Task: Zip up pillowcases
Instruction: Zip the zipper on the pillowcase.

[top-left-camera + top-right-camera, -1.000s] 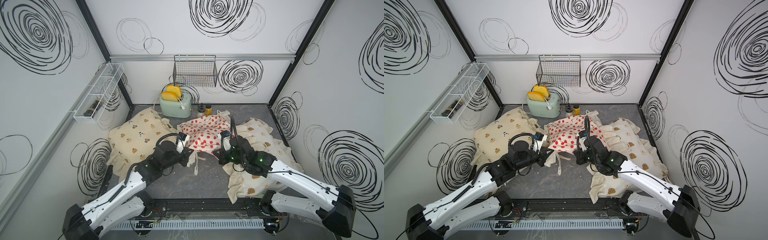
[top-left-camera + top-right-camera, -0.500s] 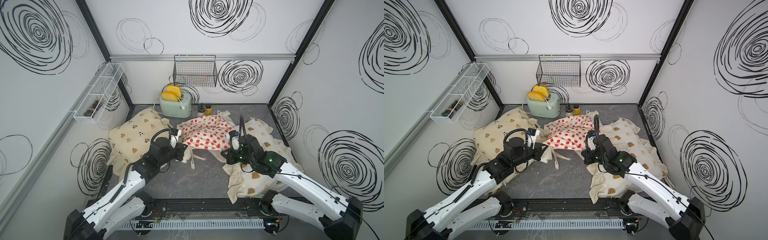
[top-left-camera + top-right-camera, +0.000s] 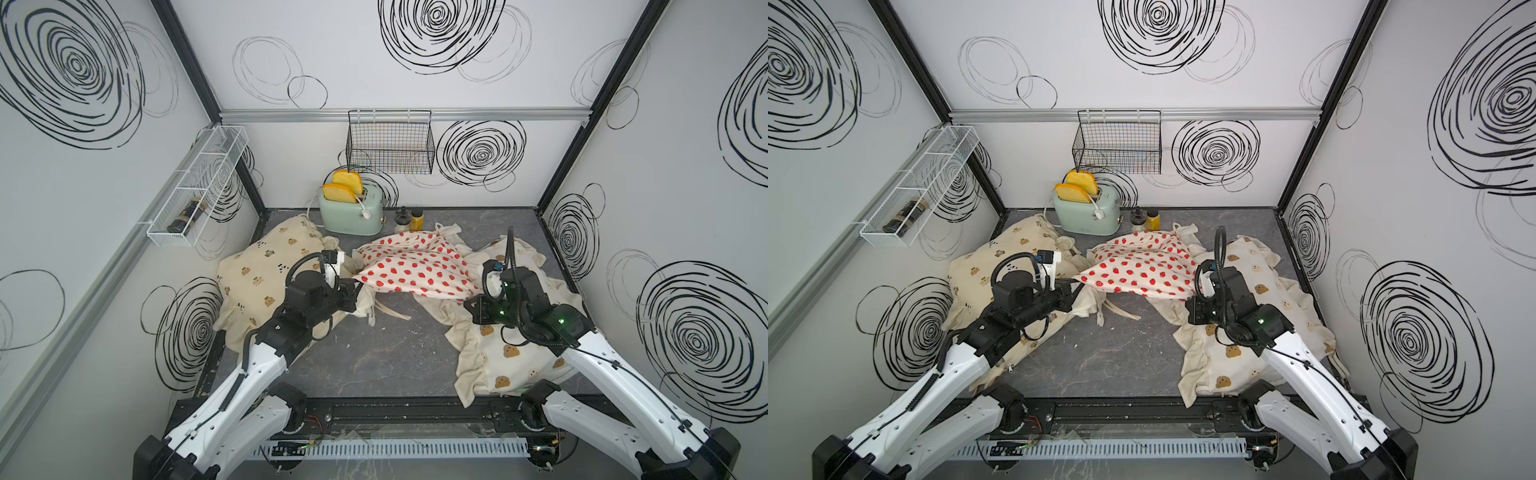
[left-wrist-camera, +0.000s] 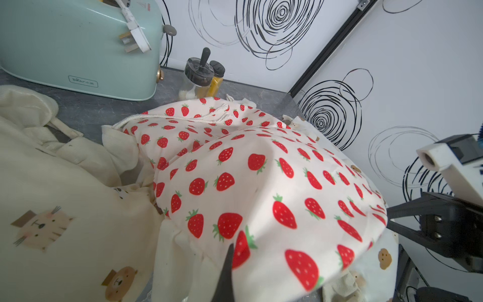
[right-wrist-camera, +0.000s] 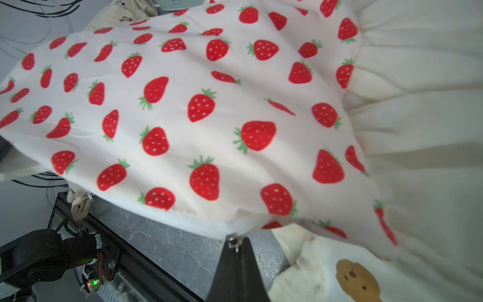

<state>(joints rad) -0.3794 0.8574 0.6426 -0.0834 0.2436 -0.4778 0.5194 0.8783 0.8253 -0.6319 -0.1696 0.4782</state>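
– Left gripper [image 3: 358, 286] first: your jaws are clamped on one end corner of the strawberry pillowcase [image 3: 411, 270], with the cloth pinched between them.

– And the other arm?

– Your right gripper [image 5: 236, 241] is closed as well, on a small metal pull [image 5: 236, 244] at the opposite corner of the same cover. I take that to be the zipper tab.

– Why hold it at both ends?

– One end is your anchor, so the cloth can't bunch up ahead of the slider. With both corners held, the zipper edge hangs taut between the arms. It is raised a little off the worktop [image 3: 374, 353] near its middle, which gives the slider a straight line to run on.

– So is this one zipped?

– Probably at or near the end of its run, since the pull sits at the far corner from your anchor. The teeth are tucked under the edge, though, so I can't confirm it.

– Where are the other two?

– The cream pillowcase [image 3: 262, 270] lies along the left edge, partly under your left arm. The bear-face pillowcase [image 3: 507, 353] lies along the right edge under your right arm and reaches the front edge. I can't tell whether either zipper is closed.

– Anything in the way?

– The toaster [image 3: 351, 212] stands at the back edge, near the strawberry cover's far side. Keep any pull running along the zipper line, not towards the back.
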